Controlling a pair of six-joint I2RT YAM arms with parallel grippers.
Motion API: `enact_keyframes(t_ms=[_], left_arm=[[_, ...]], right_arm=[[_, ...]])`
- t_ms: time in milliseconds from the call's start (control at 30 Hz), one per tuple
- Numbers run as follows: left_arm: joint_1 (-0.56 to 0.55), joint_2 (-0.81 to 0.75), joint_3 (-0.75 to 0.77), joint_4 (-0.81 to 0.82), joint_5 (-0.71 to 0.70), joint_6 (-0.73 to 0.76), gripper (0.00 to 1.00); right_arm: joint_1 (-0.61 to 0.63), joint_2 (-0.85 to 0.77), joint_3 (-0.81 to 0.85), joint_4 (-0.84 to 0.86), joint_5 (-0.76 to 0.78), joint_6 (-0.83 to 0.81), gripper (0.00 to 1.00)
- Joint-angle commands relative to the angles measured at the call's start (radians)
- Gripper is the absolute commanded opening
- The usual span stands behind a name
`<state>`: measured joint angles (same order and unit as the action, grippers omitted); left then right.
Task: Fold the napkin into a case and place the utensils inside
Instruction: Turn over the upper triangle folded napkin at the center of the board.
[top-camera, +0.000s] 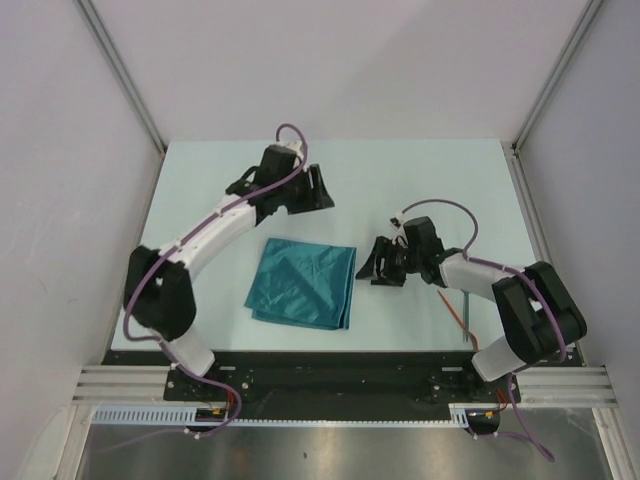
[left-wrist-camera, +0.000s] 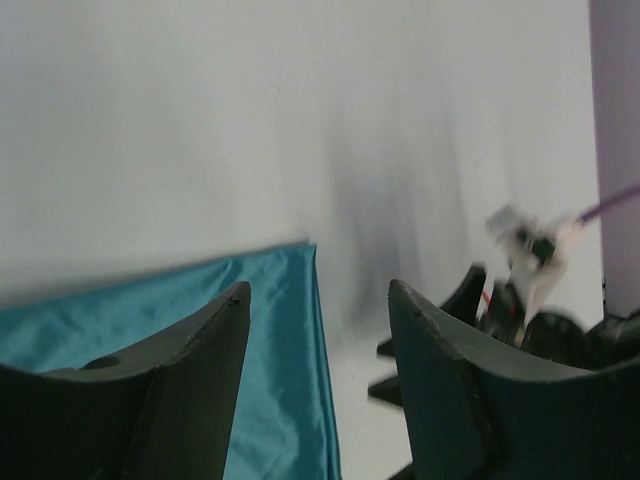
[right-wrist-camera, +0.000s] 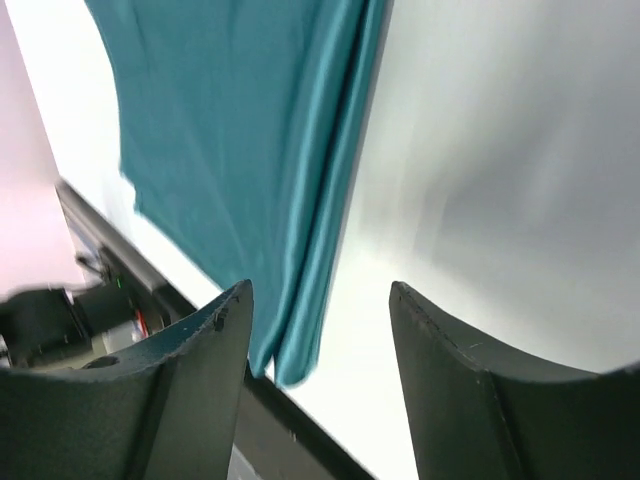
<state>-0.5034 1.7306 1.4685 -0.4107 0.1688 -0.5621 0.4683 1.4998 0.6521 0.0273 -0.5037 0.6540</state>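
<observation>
Left end effector beyond napkin, right end effector beside it, both empty

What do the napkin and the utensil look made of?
Napkin: thin soft cloth, possibly a satin-like synthetic; teal with a slight sheen, fine creases and layered folded edges. Utensil: probably plastic, going by the uniform orange-red; too small to tell the finish.

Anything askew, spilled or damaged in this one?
The napkin lies folded but skewed to the table edges, its layers slightly offset along one edge. The utensil lies apart, beside the right arm. Nothing spilled or damaged.
</observation>
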Motion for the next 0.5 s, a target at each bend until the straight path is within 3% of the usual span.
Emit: enact_keyframes(t_ms=[0,133,233,467], left_arm=[[0.012,-0.156,-0.207,-0.008,0.130,0.051,0.60],[0.012,-0.256,-0.460,0.104,0.250,0.004,0.56],[0.012,-0.316,-0.552,0.110,0.256,-0.007,0.55],[0.032,-0.401,-0.585,0.032,0.216,0.045,0.55]], right_arm=[[-0.056,0.101,0.154,-0.072,-0.005,-0.073,0.60],[-0.068,0.232,0.270,-0.060,-0.042,-0.079,0.54],[-0.068,0.312,0.329,-0.056,-0.056,-0.085,0.51],[-0.066,0.408,0.389,-0.038,-0.035,-0.073,0.38]])
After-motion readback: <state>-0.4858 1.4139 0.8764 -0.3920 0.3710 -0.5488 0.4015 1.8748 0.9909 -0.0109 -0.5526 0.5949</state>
